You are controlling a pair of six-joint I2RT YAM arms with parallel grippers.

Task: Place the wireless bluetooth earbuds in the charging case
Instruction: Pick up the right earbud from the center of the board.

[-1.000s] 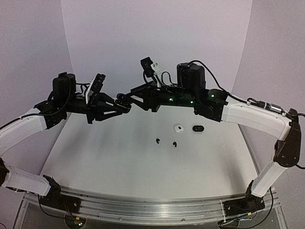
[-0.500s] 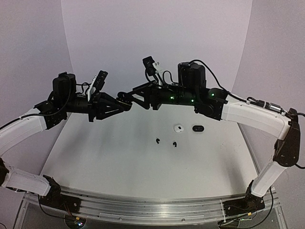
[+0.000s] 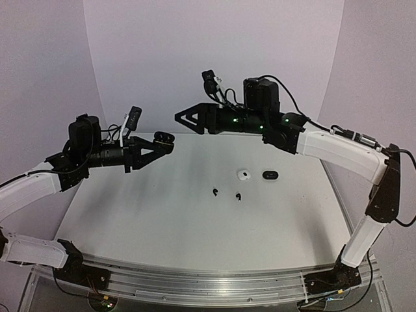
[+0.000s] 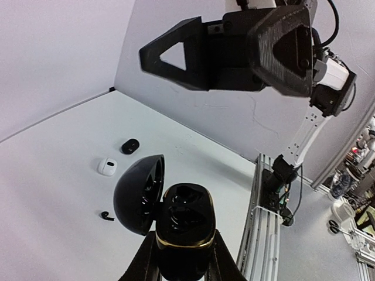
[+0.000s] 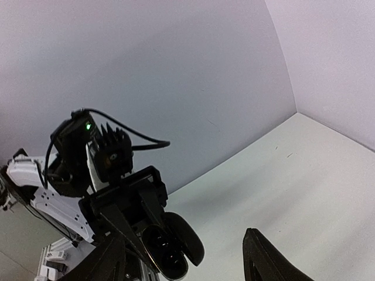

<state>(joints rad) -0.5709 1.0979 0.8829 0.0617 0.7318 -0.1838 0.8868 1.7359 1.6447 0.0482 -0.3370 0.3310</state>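
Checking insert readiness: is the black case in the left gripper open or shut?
Open: the black case has its lid swung aside, sockets exposed.

Soft, even light with faint shadows; glints on the glossy charging case (image 4: 183,228); wrist views warped.

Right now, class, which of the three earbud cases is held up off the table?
The black case clamped in the left gripper, its lid hinged open. The white case and the other black case both lie on the table.
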